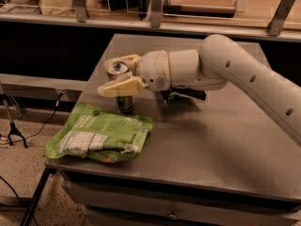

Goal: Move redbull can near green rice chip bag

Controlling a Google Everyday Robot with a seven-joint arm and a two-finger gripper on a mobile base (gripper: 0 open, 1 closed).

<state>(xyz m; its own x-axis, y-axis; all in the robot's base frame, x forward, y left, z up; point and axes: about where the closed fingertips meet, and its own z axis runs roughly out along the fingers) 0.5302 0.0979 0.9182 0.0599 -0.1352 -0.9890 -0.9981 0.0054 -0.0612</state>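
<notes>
The redbull can (123,102) stands upright near the table's left side, its silver top between my gripper's fingers. My gripper (118,74) is open around the can's upper part, one cream finger (121,86) in front of it and one behind. The can's base is at the table surface, just beyond the far edge of the green rice chip bag (101,135). The bag lies flat at the table's front left corner with its white label panel facing up. My white arm (235,74) reaches in from the right.
A dark bag (184,95) lies on the grey table (211,149) behind my wrist, mostly hidden by it. A counter with railing posts runs along the back. The table's left edge drops to the floor, where cables and a stand sit.
</notes>
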